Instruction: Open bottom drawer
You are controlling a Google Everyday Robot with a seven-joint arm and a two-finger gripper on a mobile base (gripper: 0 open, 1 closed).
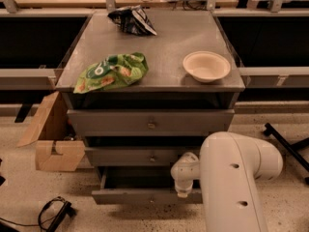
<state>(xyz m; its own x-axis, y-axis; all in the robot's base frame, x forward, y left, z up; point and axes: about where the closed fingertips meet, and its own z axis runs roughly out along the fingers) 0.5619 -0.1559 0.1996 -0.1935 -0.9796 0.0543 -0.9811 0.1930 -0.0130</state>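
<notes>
The grey cabinet (149, 37) has three drawers. The bottom drawer (140, 195) is pulled out towards me, and its dark inside (137, 178) shows behind the slim grey front. The middle drawer front (140, 156) and the top drawer front (149, 122) are closed, each with a small metal knob. My white arm (231, 178) reaches in from the lower right. My gripper (182, 190) is at the right part of the bottom drawer's front, seen as a white wrist housing with small pale fingertips below it.
On the cabinet top lie a green snack bag (112, 71), a dark snack bag (131, 21) and a beige bowl (206, 65). An open cardboard box (53, 139) stands on the floor at the left. A black cable (53, 214) lies at the lower left. A black leg (287, 144) crosses the floor at the right.
</notes>
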